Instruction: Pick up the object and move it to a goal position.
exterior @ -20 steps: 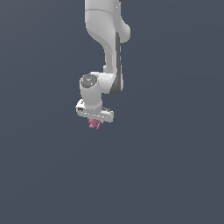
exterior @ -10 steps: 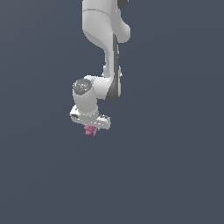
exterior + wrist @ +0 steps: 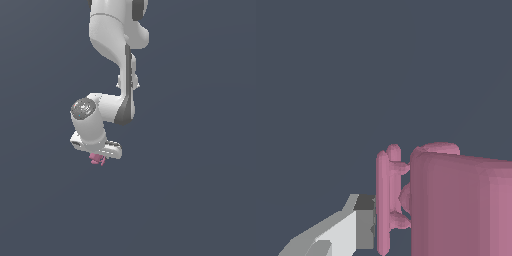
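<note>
Pink object (image 3: 97, 159) sits clamped between the white gripper (image 3: 98, 157) fingers.

Flat, even simulator light; coarse, blocky rendering.

I am not looking at a real room. This is a made-up computer world. All around is one flat dark blue-gray color, the same in both views. The white robot arm (image 3: 112, 60) looks smooth and drawn, with plain shapes like a cartoon.
</note>
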`<state>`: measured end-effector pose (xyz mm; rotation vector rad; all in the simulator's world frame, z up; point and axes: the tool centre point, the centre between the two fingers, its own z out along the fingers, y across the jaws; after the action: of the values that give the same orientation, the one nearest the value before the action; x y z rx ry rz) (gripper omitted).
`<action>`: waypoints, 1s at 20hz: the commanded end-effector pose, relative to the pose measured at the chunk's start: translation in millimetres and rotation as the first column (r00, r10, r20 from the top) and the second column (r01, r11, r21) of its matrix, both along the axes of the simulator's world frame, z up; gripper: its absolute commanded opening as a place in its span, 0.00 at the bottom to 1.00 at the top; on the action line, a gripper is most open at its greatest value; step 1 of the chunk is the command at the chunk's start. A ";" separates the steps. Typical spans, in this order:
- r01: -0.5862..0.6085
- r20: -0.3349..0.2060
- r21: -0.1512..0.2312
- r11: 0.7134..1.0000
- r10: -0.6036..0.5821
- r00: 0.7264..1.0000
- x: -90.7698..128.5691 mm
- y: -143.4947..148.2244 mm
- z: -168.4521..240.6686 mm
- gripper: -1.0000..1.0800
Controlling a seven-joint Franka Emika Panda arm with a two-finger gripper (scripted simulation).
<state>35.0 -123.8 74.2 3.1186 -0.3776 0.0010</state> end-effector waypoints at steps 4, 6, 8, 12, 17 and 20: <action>0.000 0.000 0.000 1.000 0.000 1.000 28.0 -7.8 6.2 0.00; 0.000 0.000 0.000 1.000 0.000 1.000 35.9 -10.0 8.0 0.00; 0.000 0.000 0.000 1.000 0.000 1.000 42.6 -11.8 9.4 0.00; 0.000 -0.001 0.000 1.000 0.000 1.000 52.7 -15.0 11.2 0.00; 0.000 -0.001 0.000 1.000 0.000 1.000 60.0 -16.9 12.6 0.00; 0.000 -0.001 0.000 1.000 0.000 1.000 61.7 -17.3 12.9 0.00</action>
<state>95.5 -140.9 86.8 3.1187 -0.3785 -0.0001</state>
